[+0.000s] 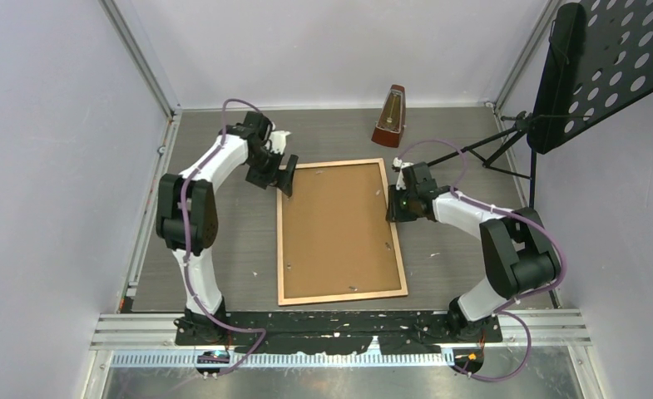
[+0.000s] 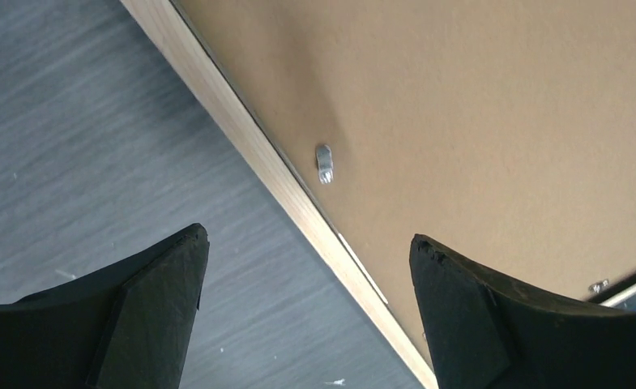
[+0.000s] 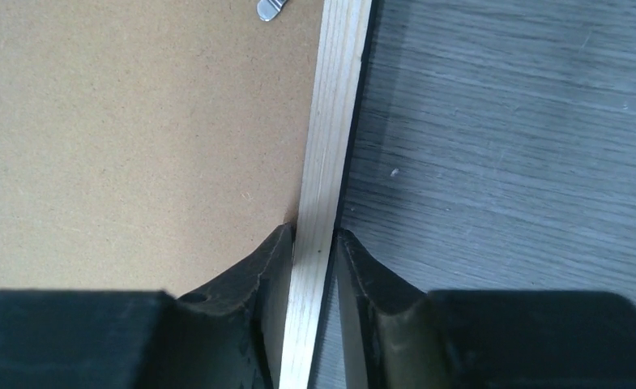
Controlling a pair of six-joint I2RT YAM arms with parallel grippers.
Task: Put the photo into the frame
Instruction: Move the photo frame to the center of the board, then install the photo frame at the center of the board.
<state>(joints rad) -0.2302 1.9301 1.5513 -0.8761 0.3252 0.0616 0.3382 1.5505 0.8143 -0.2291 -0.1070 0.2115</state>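
- The photo cannot be made out in any view. A brown backing board (image 1: 339,229) covers the whole inside of the frame (image 1: 343,298), so what lies under it is hidden.
- In the left wrist view, a thin sliver of white and blue shows at the right edge. It is too small to tell what it is.
- The frame lies flat on the grey surface (image 1: 339,133) in the centre of the top view, with its light wood back facing up. Its front face cannot be seen.
- Its long axis runs from the top to the bottom of the top view, with the lower end leaning slightly to the right.
- Small metal clips (image 2: 324,164) sit on the board just inside the border. In the top view they are only specks.
- The left gripper (image 1: 285,170) is at the frame's upper left corner with its jaws spread wide and gripping nothing. One finger (image 2: 152,308) is over the surface and the other is over the board.
- The right gripper (image 3: 314,235) is at the upper part of the right border, closed on the wooden strip with one finger on each side.
- A metronome (image 1: 391,116) stands beyond the frame's top edge. A black music stand (image 1: 606,66) is cut off at the upper right.
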